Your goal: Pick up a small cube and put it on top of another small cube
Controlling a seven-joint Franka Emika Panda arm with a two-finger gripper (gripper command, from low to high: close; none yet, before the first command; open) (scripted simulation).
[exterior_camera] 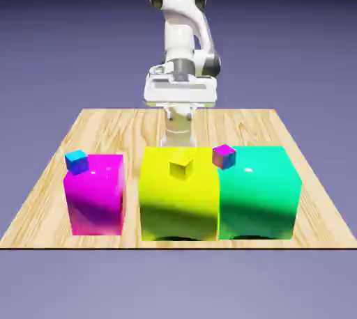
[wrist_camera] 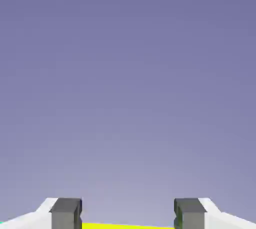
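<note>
Bright overhead light; blocks' lower front faces shadowed.

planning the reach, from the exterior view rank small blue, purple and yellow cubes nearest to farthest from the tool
1. Small yellow cube, middle, and small purple cube, right of it: too close to call
2. Small blue cube, far out on the view's left: farthest

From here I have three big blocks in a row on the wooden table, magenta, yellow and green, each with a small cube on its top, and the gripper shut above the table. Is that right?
Not quite: the gripper is open, its fingertips wide apart with nothing between them, as the hand view shows. The rest stands.
</note>
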